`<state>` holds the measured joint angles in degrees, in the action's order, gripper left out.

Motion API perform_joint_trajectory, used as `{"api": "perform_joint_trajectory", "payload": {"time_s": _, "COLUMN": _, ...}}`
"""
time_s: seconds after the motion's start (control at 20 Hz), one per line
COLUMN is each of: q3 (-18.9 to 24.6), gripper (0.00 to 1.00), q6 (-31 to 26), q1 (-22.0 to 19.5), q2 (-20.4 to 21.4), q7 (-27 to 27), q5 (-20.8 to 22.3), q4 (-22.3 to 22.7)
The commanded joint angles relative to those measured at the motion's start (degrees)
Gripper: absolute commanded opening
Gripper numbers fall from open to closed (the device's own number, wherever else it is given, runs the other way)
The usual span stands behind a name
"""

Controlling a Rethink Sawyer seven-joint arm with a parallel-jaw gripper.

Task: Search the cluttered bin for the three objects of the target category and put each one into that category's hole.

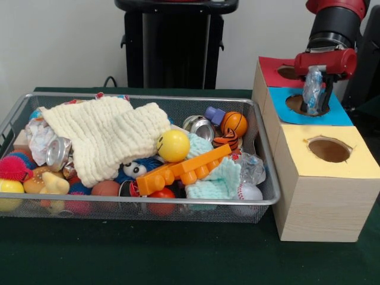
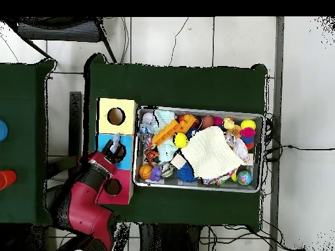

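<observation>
Pincer (image 1: 313,105) clamped on crumpled clear plastic wrapper (image 1: 312,88), poised directly over blue hole (image 1: 307,105), between red hole (image 1: 288,72) and yellow hole (image 1: 329,149). Drop not yet made. Similar clear plastic (image 1: 252,168) remains in wire bin (image 1: 268,199); more sorting likely ahead.

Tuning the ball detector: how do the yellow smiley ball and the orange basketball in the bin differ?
The yellow smiley ball is plain yellow with a printed face; the orange basketball is orange with black seam lines. The yellow ball looks larger. It sits mid-bin against the cream cloth above the orange toy brick; the basketball sits toward the boxes' end, beside a purple piece. Both are round and lie exposed on top.
</observation>
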<state>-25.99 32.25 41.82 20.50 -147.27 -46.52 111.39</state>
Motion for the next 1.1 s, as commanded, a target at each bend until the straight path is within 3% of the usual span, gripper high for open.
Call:
{"api": "perform_joint_trajectory", "payload": {"time_s": 0.05, "q3": 3.1, "gripper": 0.00, "q6": -5.4, "q1": -1.2, "q2": -2.3, "q7": -1.2, "q5": -2.5, "q4": -4.3}}
{"api": "perform_joint_trajectory", "payload": {"time_s": 0.45, "q3": 2.1, "gripper": 0.00, "q6": -7.8, "q1": 0.0, "q2": -2.1, "q7": 0.3, "q5": -4.4, "q4": -3.9}}
{"api": "perform_joint_trajectory", "payload": {"time_s": 0.7, "q3": 0.0, "gripper": 0.00, "q6": -12.9, "q1": 2.2, "q2": -2.8, "q7": 2.7, "q5": -7.7, "q4": -4.0}}
{"api": "perform_joint_trajectory", "payload": {"time_s": 0.75, "q3": -1.2, "gripper": 1.00, "q6": -14.7, "q1": 3.0, "q2": -3.5, "q7": 2.8, "q5": -8.1, "q4": -4.5}}
{"api": "perform_joint_trajectory", "payload": {"time_s": 0.85, "q3": -2.3, "gripper": 1.00, "q6": -16.9, "q1": 3.7, "q2": -4.0, "q7": 3.9, "q5": -8.8, "q4": -4.9}}
{"api": "perform_joint_trajectory", "payload": {"time_s": 1.1, "q3": -3.9, "gripper": 1.00, "q6": -20.9, "q1": 3.8, "q2": -3.9, "q7": 1.9, "q5": -5.7, "q4": -5.7}}
